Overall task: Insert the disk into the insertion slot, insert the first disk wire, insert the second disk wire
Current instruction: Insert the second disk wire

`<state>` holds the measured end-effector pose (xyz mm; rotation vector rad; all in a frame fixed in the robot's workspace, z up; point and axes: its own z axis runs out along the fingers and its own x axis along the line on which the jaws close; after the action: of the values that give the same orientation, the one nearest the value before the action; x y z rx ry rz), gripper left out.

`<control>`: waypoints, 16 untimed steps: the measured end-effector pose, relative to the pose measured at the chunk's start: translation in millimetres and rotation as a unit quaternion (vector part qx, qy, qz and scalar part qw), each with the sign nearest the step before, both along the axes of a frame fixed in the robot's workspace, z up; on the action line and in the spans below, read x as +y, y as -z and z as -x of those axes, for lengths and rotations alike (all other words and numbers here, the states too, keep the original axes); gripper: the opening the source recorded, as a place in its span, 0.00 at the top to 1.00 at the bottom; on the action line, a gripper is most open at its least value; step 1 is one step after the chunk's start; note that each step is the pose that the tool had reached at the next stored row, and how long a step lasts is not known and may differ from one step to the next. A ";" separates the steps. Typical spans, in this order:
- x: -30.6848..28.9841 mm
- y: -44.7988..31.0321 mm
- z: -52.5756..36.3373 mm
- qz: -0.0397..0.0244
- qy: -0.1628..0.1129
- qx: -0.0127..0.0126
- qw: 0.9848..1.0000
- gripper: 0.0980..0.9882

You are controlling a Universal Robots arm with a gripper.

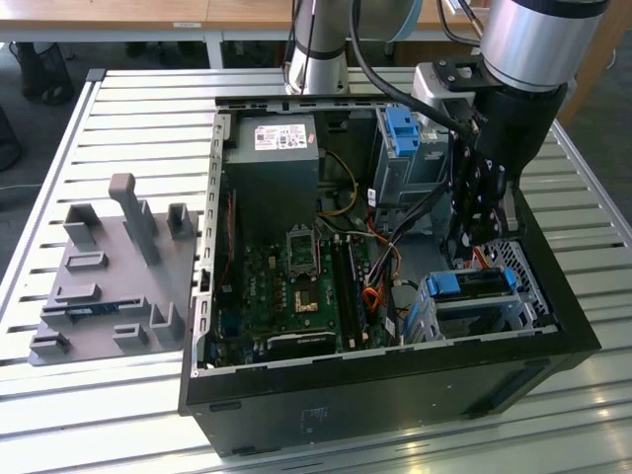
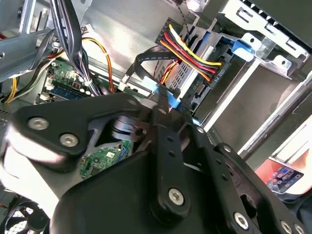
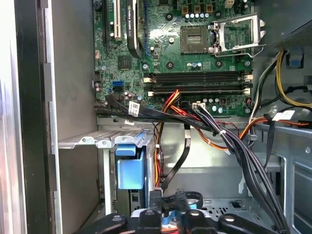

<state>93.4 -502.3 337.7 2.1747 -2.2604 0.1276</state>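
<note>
An open black computer case [image 1: 395, 380] lies on its side on a slatted metal worktop [image 1: 118, 109], toward the worktop's edge at the exterior view's right. The arm [image 1: 533, 59] reaches down from above into the case's corner nearest the camera on that side, its black wrist pointing steeply downward.

The insertion slot [image 1: 523, 296], a perforated silver-grey cage, sits in that same corner of the case, and the disk [image 1: 472, 284], with its bright blue carrier showing, lies seated inside it. The gripper [image 1: 472, 249] is down beside the disk's rear end, just behind the cage in the exterior view.

In the second wrist view the gripper's fingers [image 2: 168, 141] meet at a blue connector [image 2: 173, 100] on a flat black cable [image 2: 146, 61], apparently pinching it, right beside the disk's rear, where a red, yellow and black wire bundle [image 2: 192, 56] is already plugged in.

The green motherboard [image 3: 185, 53] covers the case floor. A white label [image 1: 279, 136] sits on the grey power supply [image 1: 272, 173]; its print cannot be read. A grey fixture [image 1: 114, 281] rests on the worktop's opposite side.
</note>
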 end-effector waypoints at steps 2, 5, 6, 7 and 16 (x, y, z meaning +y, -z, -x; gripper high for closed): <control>0.0 0.7 0.0 0.001 0.000 0.000 1.000 0.80; 0.0 2.3 0.0 0.002 0.000 0.000 1.000 0.80; 0.0 2.9 0.0 0.002 0.000 0.000 1.000 0.80; 0.0 3.4 -0.1 0.002 0.000 0.000 1.000 0.81; -2.0 4.4 -0.3 0.002 0.000 0.000 1.000 0.89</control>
<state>93.8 -504.3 333.3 2.1731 -2.2578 0.1321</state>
